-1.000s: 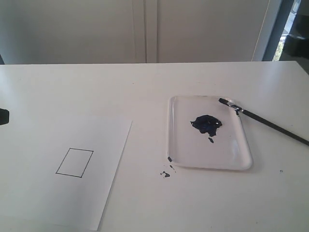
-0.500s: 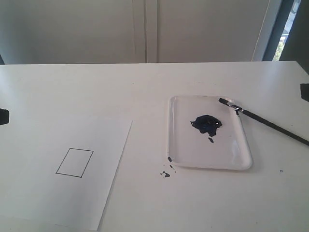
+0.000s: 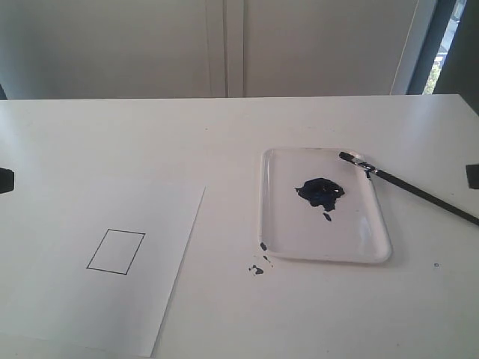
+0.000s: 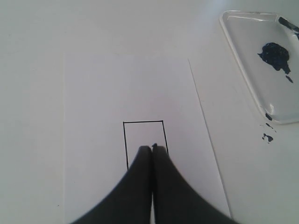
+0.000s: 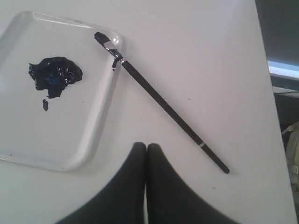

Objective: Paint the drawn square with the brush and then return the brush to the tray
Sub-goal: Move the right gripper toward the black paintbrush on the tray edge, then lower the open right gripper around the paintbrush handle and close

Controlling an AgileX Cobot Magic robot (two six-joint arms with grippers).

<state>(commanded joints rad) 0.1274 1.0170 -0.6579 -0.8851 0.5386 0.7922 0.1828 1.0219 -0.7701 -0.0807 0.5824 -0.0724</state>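
Observation:
The drawn square (image 3: 116, 252) is blank on the white paper sheet (image 3: 150, 217) at the left. To the right stands the tray (image 3: 299, 232) with a dark blue paint blob (image 3: 320, 191). The brush (image 3: 408, 187) rests with its bristle tip on the tray's far right corner, and its handle lies on the table. My left gripper (image 4: 153, 148) is shut and empty, held up to the left of the square (image 4: 144, 133). My right gripper (image 5: 146, 145) is shut and empty, beside the tray (image 5: 56, 126) and short of the brush handle (image 5: 163, 102). In the exterior view, only a dark edge of each gripper shows.
Small dark paint spatters (image 3: 257, 269) lie on the white table (image 3: 224, 134) just off the tray's near left corner. A wall with a window strip (image 3: 441, 45) runs behind the table's far edge.
At the right edge of the exterior view, the dark piece of my right gripper has come into sight and moved downward. Brush, tray and paper have not moved.

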